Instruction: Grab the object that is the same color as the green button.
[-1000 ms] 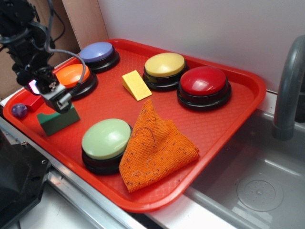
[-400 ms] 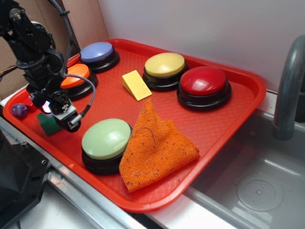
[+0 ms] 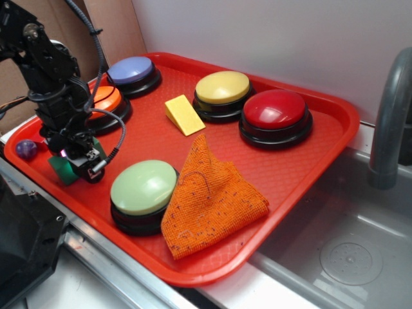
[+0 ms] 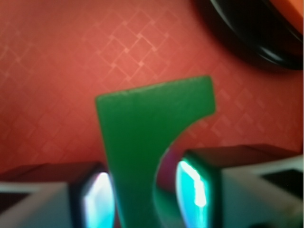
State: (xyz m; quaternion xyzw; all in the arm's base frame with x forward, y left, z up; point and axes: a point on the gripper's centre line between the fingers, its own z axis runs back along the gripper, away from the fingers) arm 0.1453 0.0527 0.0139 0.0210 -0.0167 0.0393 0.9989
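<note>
The gripper [image 4: 145, 194] straddles the green block [image 4: 142, 142], fingers narrowly apart, one side apparently not touching.

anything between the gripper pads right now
The green block stands between the gripper pads in the wrist view; contact is unclear.

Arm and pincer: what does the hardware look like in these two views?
Exterior view: the arm is black, blocky, jointed segments, with black cables along it and a grey braided one looping down to the pincer. A small pink-magenta glow shows near the wrist. Wrist view: the two fingers are dark with pale grey outer faces, and their inner pads shine cyan-white. No markings are legible.
</note>
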